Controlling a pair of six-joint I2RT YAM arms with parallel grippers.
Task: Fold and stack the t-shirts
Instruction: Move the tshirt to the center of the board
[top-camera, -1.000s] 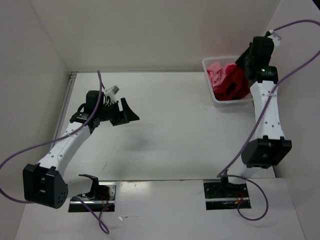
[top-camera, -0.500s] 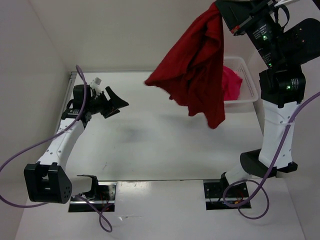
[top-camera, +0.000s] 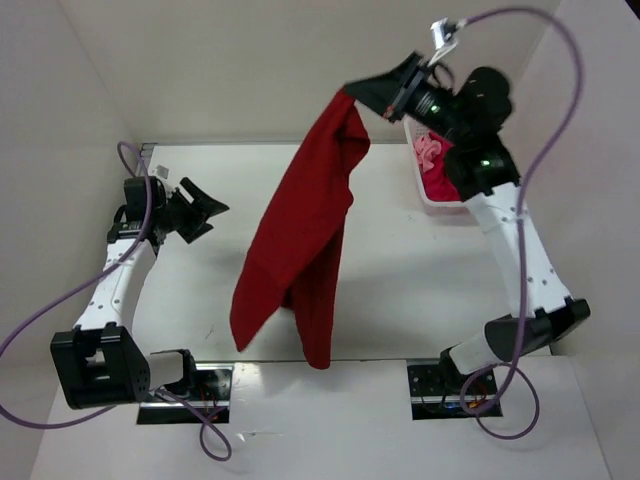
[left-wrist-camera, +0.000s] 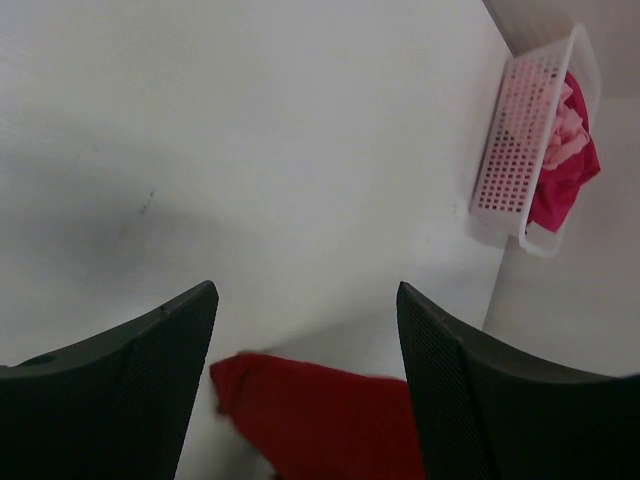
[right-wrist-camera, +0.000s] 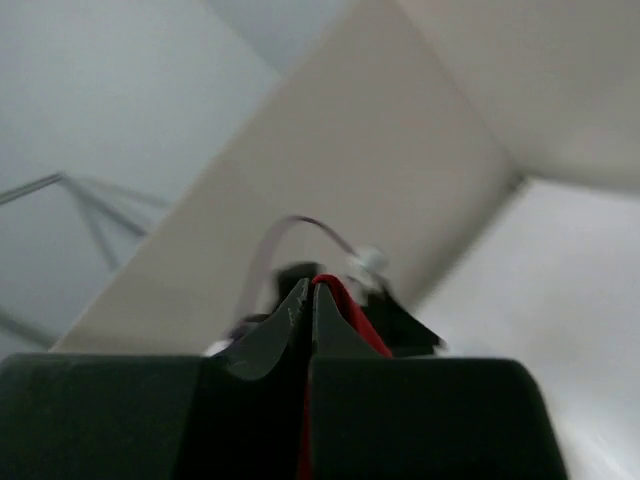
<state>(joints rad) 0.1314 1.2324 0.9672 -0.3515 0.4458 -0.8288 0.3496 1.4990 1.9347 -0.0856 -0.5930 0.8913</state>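
Top view: the right gripper (top-camera: 368, 92) is reaching high above the far side of the white table (top-camera: 420, 280), its fingers clenching one edge of the dark red t-shirt (top-camera: 300, 235). The shirt is hanging in a long, loose drape across the middle of the scene, with its lower end toward the near edge of the table. Whether it is touching the table cannot be told. A white mesh basket (top-camera: 437, 207) is sitting at the far right of the table, holding the magenta-pink t-shirt (top-camera: 440, 182) and the salmon pink t-shirt (top-camera: 430, 150) bunched together. The left gripper (top-camera: 203, 208) is hovering over the left side of the table, well apart from the hanging shirt, its jaws spread wide and gripping nothing.

Left wrist view: two black fingers (left-wrist-camera: 150, 380) are standing wide apart at the bottom. Between them, lower down, a corner of the dark red shirt is showing against the white table. The basket is lying at the upper right, with pink and magenta cloth bulging from it.

Right wrist view: the fingers are pressing together, pinching a thin strip of red cloth. Behind them the other gripper, the white table and pale walls are blurring.
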